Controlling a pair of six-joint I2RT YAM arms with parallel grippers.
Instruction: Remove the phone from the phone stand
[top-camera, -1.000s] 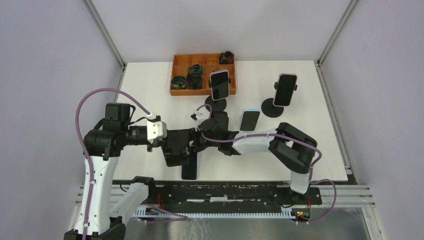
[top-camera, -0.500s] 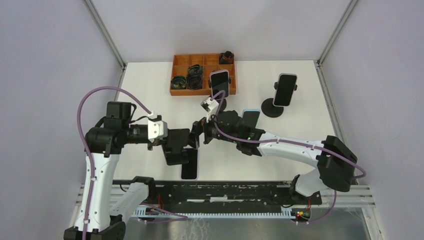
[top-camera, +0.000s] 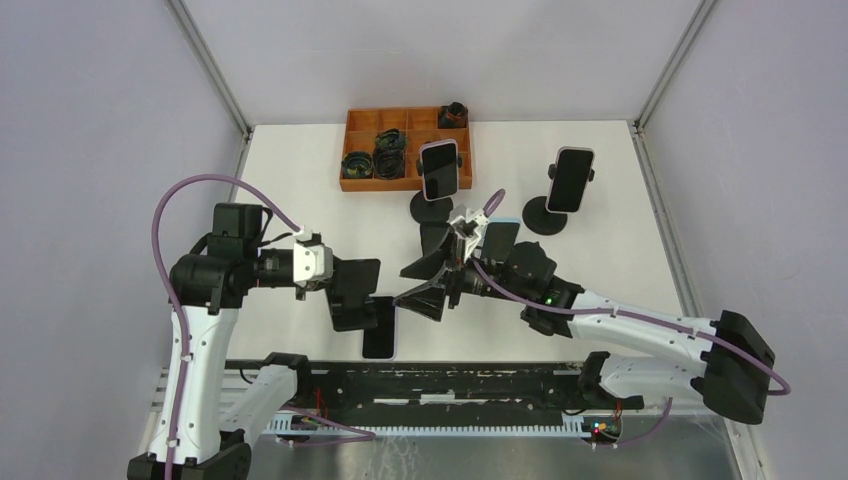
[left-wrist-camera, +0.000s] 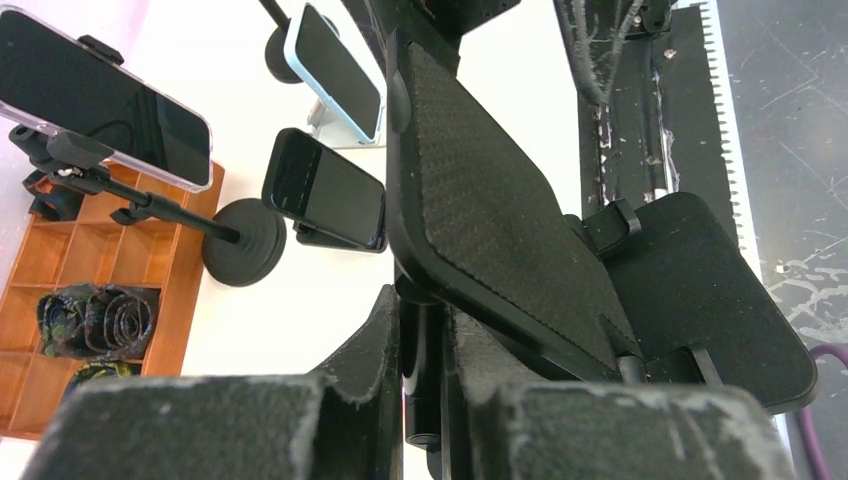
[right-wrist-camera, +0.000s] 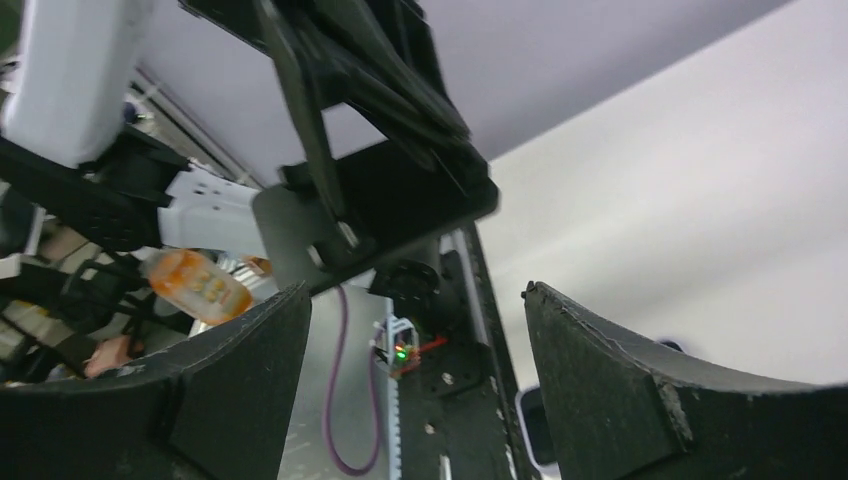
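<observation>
My left gripper (top-camera: 338, 292) is shut on the thin black stem (left-wrist-camera: 436, 385) of a phone stand (top-camera: 357, 283) and holds it above the table. The stand's textured cradle (left-wrist-camera: 490, 210) is bare. A black phone (top-camera: 379, 328) lies flat on the table just below the stand, near the front edge. To the right of the stand, my right gripper (top-camera: 428, 284) is open, with nothing between its fingers (right-wrist-camera: 620, 380). In the right wrist view the held stand (right-wrist-camera: 370, 190) shows from below.
Behind stand a pink-cased phone (top-camera: 440, 168) on a round-based stand (top-camera: 431, 209), another phone on a stand (top-camera: 570, 179), a blue-cased phone (top-camera: 499, 240) and a small dark phone (left-wrist-camera: 325, 190) on low props. An orange parts tray (top-camera: 362, 183) sits at the back.
My right arm has risen beside the held stand, its gripper still open. The left gripper stays shut on the stand. The phone on the table has not moved.
</observation>
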